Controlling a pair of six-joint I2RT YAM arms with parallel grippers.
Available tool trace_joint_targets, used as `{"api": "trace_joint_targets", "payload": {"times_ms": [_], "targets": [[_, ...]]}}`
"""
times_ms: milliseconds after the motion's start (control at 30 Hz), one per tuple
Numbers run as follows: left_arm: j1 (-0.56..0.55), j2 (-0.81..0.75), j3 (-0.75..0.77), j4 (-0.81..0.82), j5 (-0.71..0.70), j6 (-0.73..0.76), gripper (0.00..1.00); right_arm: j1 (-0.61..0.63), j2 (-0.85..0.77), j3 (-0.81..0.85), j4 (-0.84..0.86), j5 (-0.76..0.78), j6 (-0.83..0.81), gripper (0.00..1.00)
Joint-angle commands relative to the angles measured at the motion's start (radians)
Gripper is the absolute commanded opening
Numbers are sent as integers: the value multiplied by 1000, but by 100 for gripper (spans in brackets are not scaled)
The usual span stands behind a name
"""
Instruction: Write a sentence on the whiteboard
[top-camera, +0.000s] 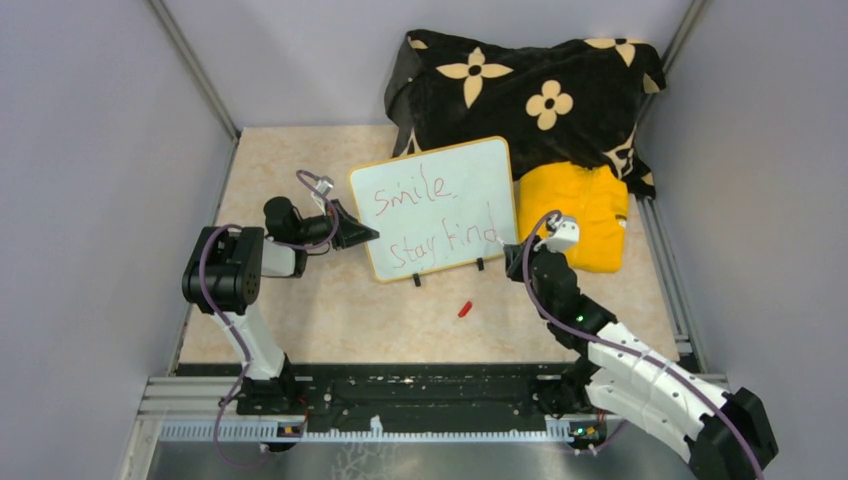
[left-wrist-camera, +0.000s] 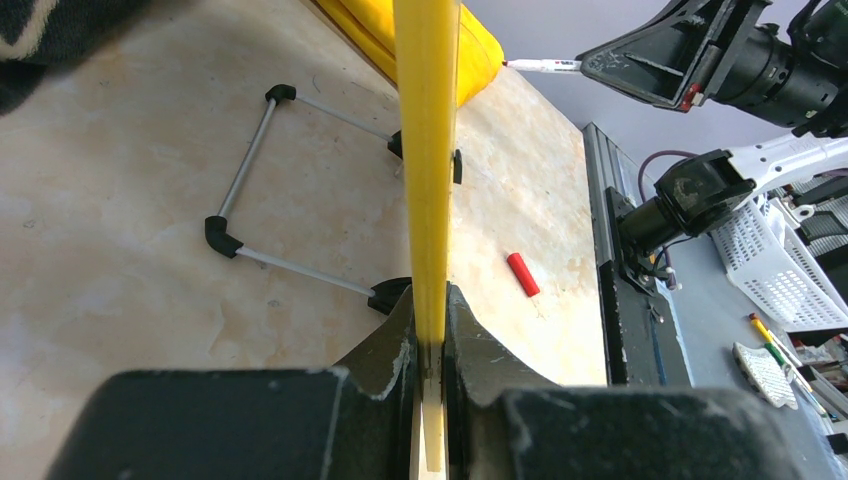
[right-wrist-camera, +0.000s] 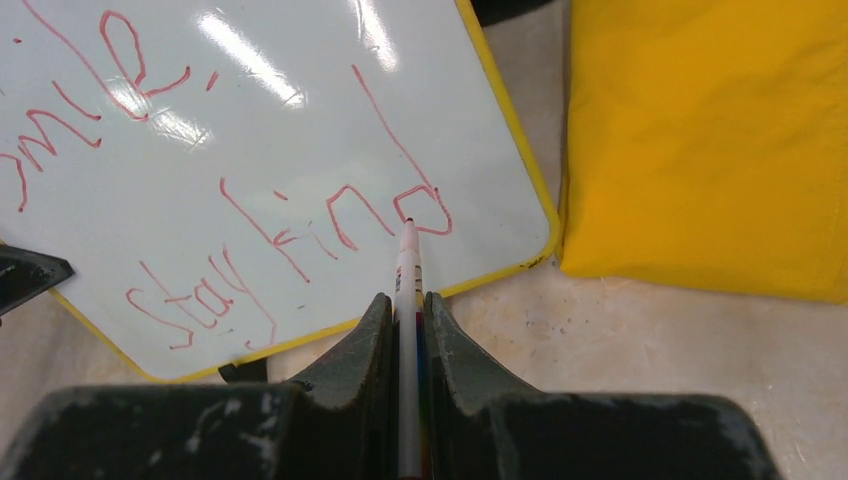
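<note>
Right gripper (right-wrist-camera: 405, 305) clamps marker pen (right-wrist-camera: 407, 262), tip just off last letter of sentence (right-wrist-camera: 300, 225), whiteboard (right-wrist-camera: 300, 120) straight ahead. Left gripper (left-wrist-camera: 428, 310) clamps its frame.

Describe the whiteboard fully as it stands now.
Small rectangular whiteboard: glossy white face, thin yellow frame, rounded corners, standing propped on a black-footed wire stand on the beige tabletop. Two lines of red handwriting, "smile" above one starting "stay". The left hand clamps its left edge; the red-and-white marker in the right hand is just off the last letter.
</note>
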Motion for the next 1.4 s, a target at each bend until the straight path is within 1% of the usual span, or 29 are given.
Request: {"api": "trace_joint_targets", "payload": {"times_ms": [0,333,433,633,733,1367], "targets": [[-10,38,-9,-110,-41,63,0,-27,7,14,62,-40,29,0],[-10,38,-11,-108,-45,62,0,-39,29,2,76,2,50,0],[-10,40,-10,-108,-44,62,0,-71,46,-2,96,-14,73,0],[-10,40,-10,-107,-43,61,0,-131,130,2,142,-73,126,0],[-10,40,-11,-106,-43,61,0,-135,156,5,152,-73,134,0],[-10,41,-9,-110,-41,64,0,-177,196,-22,181,-103,159,0]]}}
